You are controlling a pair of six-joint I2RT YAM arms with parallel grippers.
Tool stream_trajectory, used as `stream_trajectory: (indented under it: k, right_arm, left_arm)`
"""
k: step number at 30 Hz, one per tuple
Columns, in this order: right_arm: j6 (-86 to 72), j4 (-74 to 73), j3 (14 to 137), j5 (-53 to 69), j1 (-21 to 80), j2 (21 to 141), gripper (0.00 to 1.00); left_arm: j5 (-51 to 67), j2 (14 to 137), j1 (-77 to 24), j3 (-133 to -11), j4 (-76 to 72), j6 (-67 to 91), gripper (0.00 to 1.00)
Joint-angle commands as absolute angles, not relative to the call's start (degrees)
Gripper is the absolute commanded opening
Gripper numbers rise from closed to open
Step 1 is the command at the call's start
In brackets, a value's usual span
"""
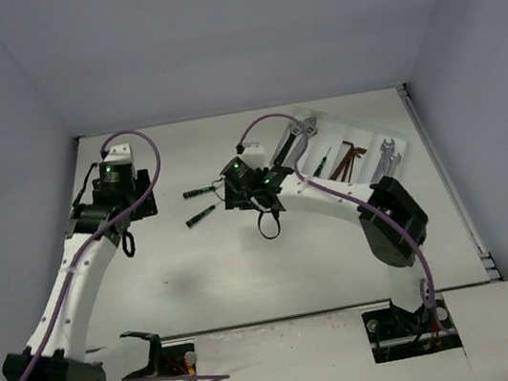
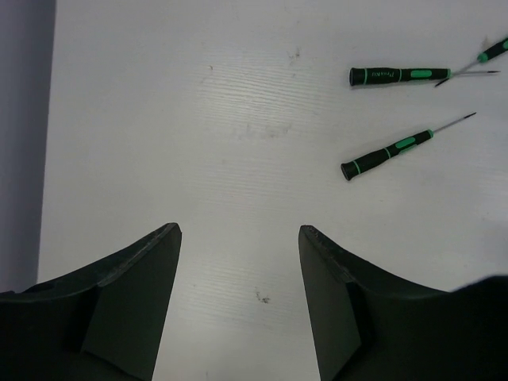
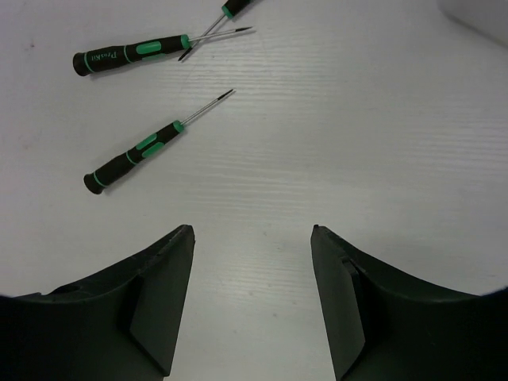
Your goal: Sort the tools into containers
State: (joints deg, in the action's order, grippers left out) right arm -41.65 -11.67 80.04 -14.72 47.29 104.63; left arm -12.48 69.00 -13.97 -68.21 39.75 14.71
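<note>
Two green-and-black screwdrivers (image 1: 199,191) (image 1: 200,217) lie on the table between my arms. They show in the left wrist view (image 2: 401,75) (image 2: 389,151) and in the right wrist view (image 3: 131,51) (image 3: 135,155). The end of a third screwdriver (image 3: 234,8) shows at the frame edge. The white tray (image 1: 398,134) at the back right holds an adjustable wrench (image 1: 294,140), a screwdriver (image 1: 324,162), hex keys (image 1: 350,158) and open-end wrenches (image 1: 387,158). My left gripper (image 1: 127,241) (image 2: 238,238) is open and empty, left of the screwdrivers. My right gripper (image 1: 267,225) (image 3: 252,234) is open and empty, right of them.
Grey walls close in the table on the left, back and right. A corner of the tray (image 3: 476,12) shows at the top right of the right wrist view. Purple cables run along both arms.
</note>
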Motion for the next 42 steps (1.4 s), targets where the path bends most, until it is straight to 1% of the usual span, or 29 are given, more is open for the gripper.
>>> stream_trajectory:
  k: [1, 5, 11, 15, 25, 29, 33, 38, 42]
  right_arm:
    - [-54.95, -10.93, 88.0, -18.96, 49.14, 111.63, 0.57]
    - [-58.87, -11.3, 95.17, -19.44, 50.24, 120.07, 0.56]
    - [-61.6, -13.14, 104.42, -20.48, 50.45, 128.94, 0.56]
    - [-63.65, -17.07, 107.77, -21.11, 50.54, 132.5, 0.56]
    - [-62.67, -22.3, 114.74, -23.22, 51.4, 138.18, 0.53]
    - [-59.83, -25.86, 115.14, -24.76, 52.19, 139.29, 0.51]
    - [-56.39, -30.15, 114.29, -26.66, 53.08, 140.34, 0.47]
    - [-53.49, -32.01, 108.23, -28.74, 53.53, 138.17, 0.43]
    - [-50.19, -32.05, 106.07, -30.38, 53.32, 136.89, 0.4]
  left_arm:
    - [-13.81, 61.89, -13.89, -68.75, 44.69, 17.66, 0.58]
    - [-11.87, 57.75, -13.89, -68.24, 47.38, 18.98, 0.58]
    - [-8.91, 52.07, -13.89, -66.63, 48.85, 20.29, 0.59]
    - [-7.1, 50.19, -13.89, -65.97, 49.18, 20.39, 0.59]
    - [-4.78, 49.22, -13.97, -64.42, 49.48, 19.99, 0.59]
    - [-4.57, 48.87, -13.97, -64.51, 49.4, 19.61, 0.59]
    - [-4.4, 48.78, -13.97, -64.34, 49.47, 19.51, 0.59]
    - [-4.03, 48.01, -13.97, -63.58, 49.48, 19.76, 0.59]
    - [-4.04, 47.97, -13.97, -63.02, 49.4, 19.86, 0.59]
